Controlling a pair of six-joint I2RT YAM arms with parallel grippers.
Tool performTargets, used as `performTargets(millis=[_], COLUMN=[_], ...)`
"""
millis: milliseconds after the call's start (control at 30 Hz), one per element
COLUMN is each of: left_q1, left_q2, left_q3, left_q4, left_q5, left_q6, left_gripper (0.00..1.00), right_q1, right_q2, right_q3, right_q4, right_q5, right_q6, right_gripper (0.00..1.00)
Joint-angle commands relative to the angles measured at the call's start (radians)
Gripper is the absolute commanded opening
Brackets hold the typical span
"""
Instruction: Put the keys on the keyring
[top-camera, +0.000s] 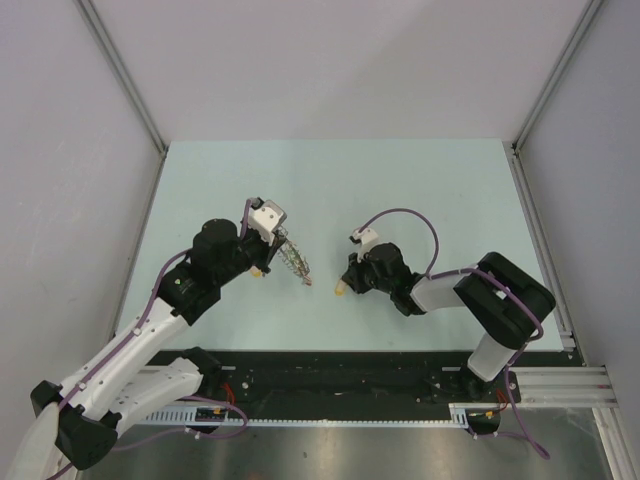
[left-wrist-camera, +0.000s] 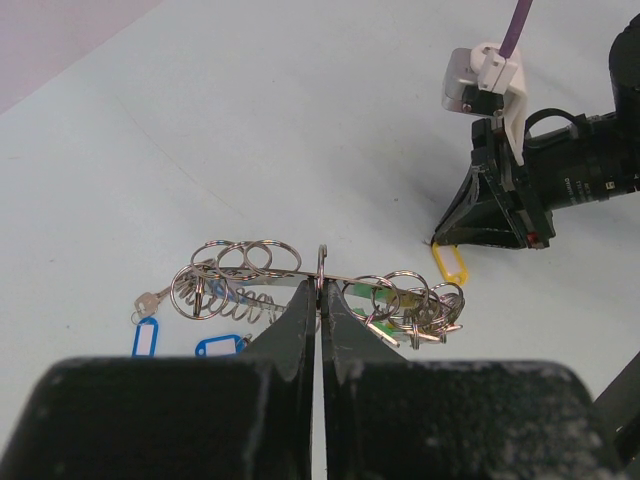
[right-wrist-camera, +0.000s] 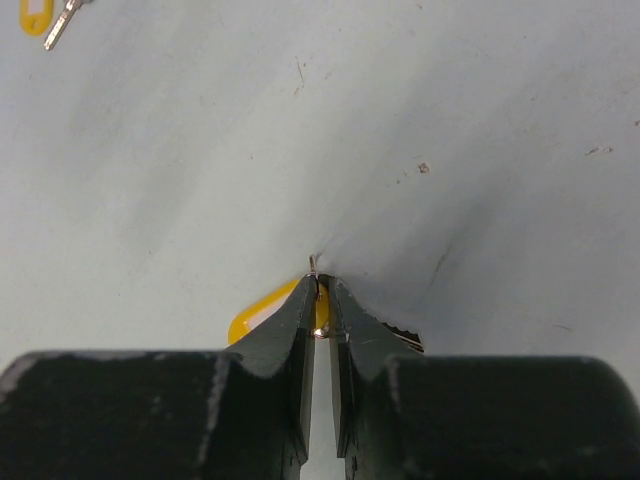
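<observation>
Yellow key tag (right-wrist-camera: 262, 312) in right hand (right-wrist-camera: 320, 288), keyring (left-wrist-camera: 240, 272) in left hand (left-wrist-camera: 320, 295)

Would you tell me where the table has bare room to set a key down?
Free: the table's far half, beyond both arms. Crowded: the middle, where left fingers grip the keyring and right fingers pinch a yellow-tagged key.

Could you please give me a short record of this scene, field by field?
left gripper: jaws shut on the keyring
right gripper: down at the table, jaws shut on a yellow tag
keyring load: many small rings along its wire
blue tags: two, beside the keyring; attached or loose, unclear
other key: yellow-tagged, lying on the table away from the right gripper
</observation>
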Motion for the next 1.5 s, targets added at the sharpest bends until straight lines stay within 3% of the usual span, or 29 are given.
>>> performTargets(millis=[0,133,433,700,967,1233,1467], left_q1=[0.006,0.005,0.006,0.006,0.005,0.005,-0.017], left_q2=[-0.018,-0.018,-0.029,-0.040,0.057,0.219,0.275], left_q3=[0.009,0.006,-0.004,-0.022,0.039,0.173,0.193], left_q4=[0.080,0.081,0.094,0.141,0.198,0.151,0.080], left_q5=[-0.006,-0.006,0.049,0.311,0.571,0.769,0.795], left_q6=[0.011,0.012,0.041,0.113,0.129,0.216,0.288], left_gripper=[0.00,0.00,0.01,0.00,0.00,0.00,0.00], right_q1=[0.011,0.013,0.033,0.014,-0.061,-0.067,-0.040], right_q2=[0.020,0.010,-0.151,-0.434,-0.717,-0.828,-0.814], right_q3=[0.037,0.037,0.032,0.038,0.224,0.301,0.331], right_q4=[0.009,0.001,-0.080,-0.255,-0.678,-0.789,-0.845], right_q5=[0.005,0.003,-0.009,-0.070,-0.242,-0.336,-0.373], right_q6=[-0.006,-0.009,-0.121,-0.323,-0.470,-0.560,-0.629], right_gripper=[0.13,0.00,0.00,0.00,0.00,0.00,0.00])
